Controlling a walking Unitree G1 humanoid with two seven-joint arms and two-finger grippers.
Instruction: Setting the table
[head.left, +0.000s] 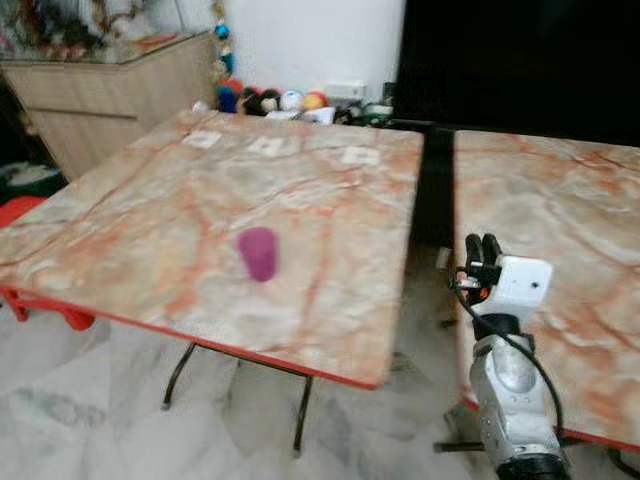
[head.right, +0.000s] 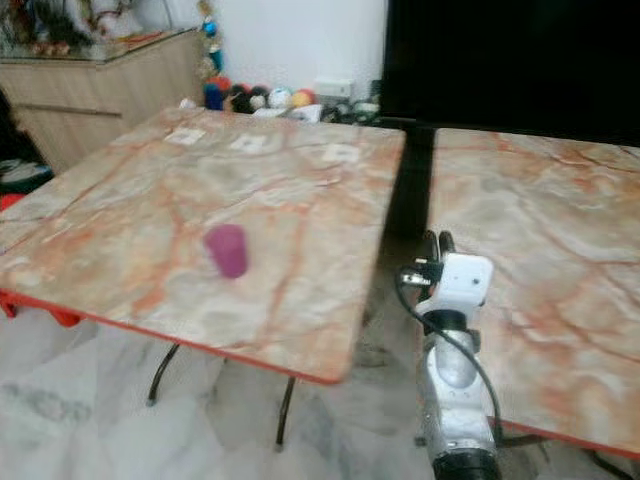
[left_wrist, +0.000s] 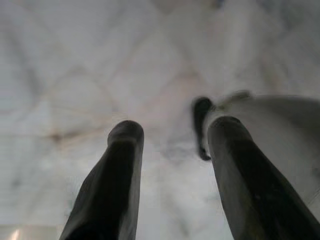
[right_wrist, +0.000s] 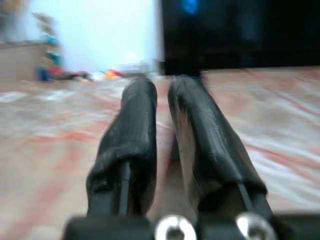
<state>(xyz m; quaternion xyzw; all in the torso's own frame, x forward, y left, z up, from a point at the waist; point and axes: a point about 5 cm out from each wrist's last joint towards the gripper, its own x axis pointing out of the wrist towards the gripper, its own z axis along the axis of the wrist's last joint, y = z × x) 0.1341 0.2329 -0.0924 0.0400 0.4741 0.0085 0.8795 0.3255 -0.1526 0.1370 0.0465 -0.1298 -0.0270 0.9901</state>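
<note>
A purple cup (head.left: 259, 252) stands upright on the left marble-patterned table (head.left: 150, 220), near its middle front. My right gripper (head.left: 480, 243) is raised in the gap between that table and the right table (head.left: 560, 230), well to the right of the cup. Its two black fingers (right_wrist: 131, 117) lie close together with nothing between them, so it is shut. My left gripper (left_wrist: 175, 130) hangs over the pale marble floor with its fingers (left_wrist: 120, 150) apart and empty.
Three white cards (head.left: 272, 146) lie along the far part of the left table. A wooden cabinet (head.left: 90, 100) stands at the back left, small colourful toys (head.left: 270, 100) by the wall, a red stool (head.left: 25, 215) at the left. Thin table legs (head.left: 300, 415) stand below.
</note>
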